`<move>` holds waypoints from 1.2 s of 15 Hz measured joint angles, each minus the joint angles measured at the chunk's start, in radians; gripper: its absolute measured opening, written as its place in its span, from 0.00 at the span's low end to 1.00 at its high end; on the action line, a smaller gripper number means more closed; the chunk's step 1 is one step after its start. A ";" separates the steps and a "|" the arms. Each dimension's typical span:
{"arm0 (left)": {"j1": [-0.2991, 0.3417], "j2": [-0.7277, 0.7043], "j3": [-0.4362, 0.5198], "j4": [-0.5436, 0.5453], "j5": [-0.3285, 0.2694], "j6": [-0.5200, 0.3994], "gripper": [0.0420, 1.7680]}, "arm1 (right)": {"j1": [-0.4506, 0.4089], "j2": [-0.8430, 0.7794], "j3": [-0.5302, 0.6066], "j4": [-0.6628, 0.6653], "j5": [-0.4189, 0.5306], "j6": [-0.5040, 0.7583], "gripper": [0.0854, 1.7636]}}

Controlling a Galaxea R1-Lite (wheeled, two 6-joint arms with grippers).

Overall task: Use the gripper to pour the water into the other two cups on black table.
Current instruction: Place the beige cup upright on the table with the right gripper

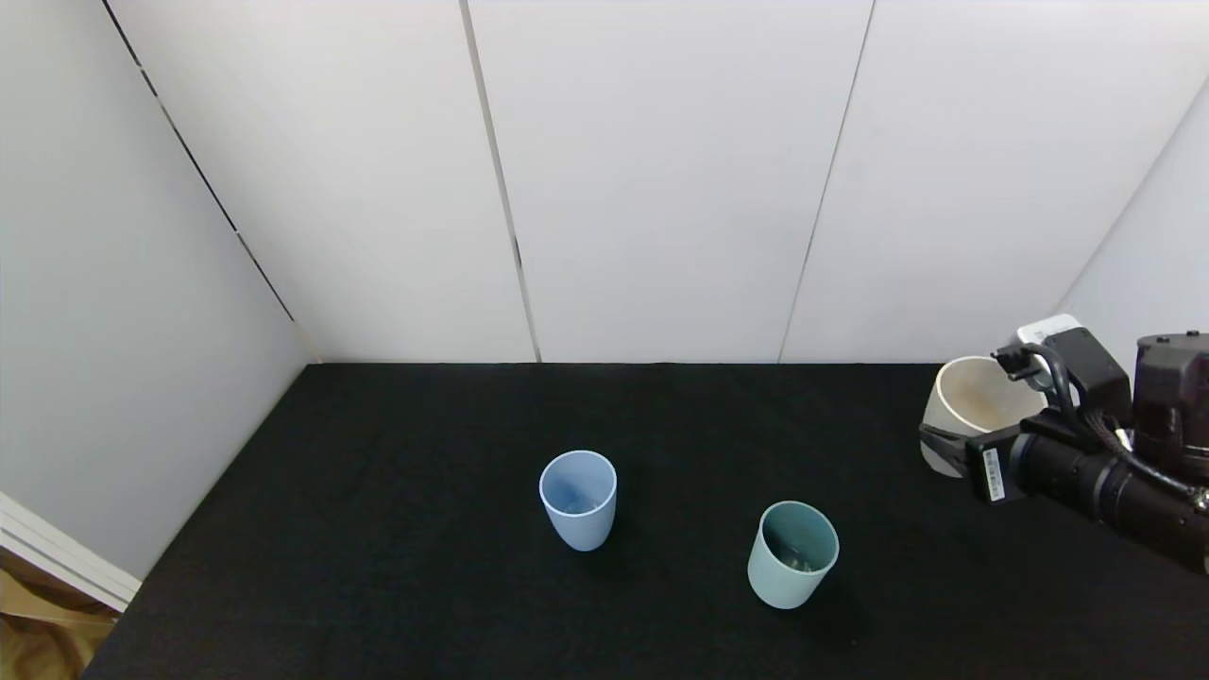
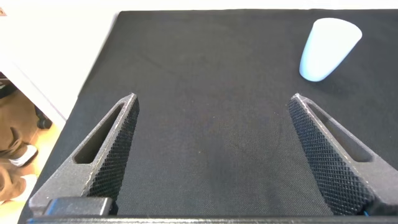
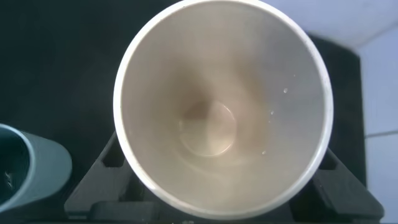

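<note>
- White panelled walls behind; black felt-like surface below, filling the head view from the back wall to the near edge.
- Right claw at the far right of the surface, clamped around a cream cup, one finger on each side of its lower wall.
- Cream cup held roughly upright, mouth open to the head view; in the right wrist view seen straight down its inside, with a few small drops clinging to the inner wall and a faint round patch at the bottom. Whether water is left inside: cannot tell.
- Light blue cup upright near the centre of the surface, well apart from the cream cup.
- Teal cup upright, nearer the robot and to the right of the blue one, between it and the right claw but touching neither.
- Faint glint at the bottom of the teal cup in the head view; its rim just beside the cream cup in the right wrist view.
- Left claw outside the head view; in the left wrist view, fingers spread wide above bare surface, holding nothing.
- Light blue cup well ahead of the left claw.
</note>
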 joint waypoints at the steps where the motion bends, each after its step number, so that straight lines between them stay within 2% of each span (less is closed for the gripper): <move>1: 0.000 0.000 0.000 0.000 0.000 0.000 0.97 | -0.014 0.008 0.036 -0.027 0.005 0.019 0.69; 7: 0.000 0.000 0.000 0.000 0.000 0.000 0.97 | -0.057 0.049 0.153 -0.076 0.006 0.054 0.69; 12: 0.000 0.000 0.000 0.000 0.000 0.000 0.97 | -0.059 0.138 0.233 -0.272 0.008 0.071 0.69; 14: 0.000 0.000 0.000 0.000 0.000 0.000 0.97 | -0.051 0.179 0.255 -0.330 0.011 0.115 0.69; 18: 0.000 0.000 0.000 0.000 0.000 0.000 0.97 | -0.042 0.227 0.268 -0.338 0.018 0.142 0.69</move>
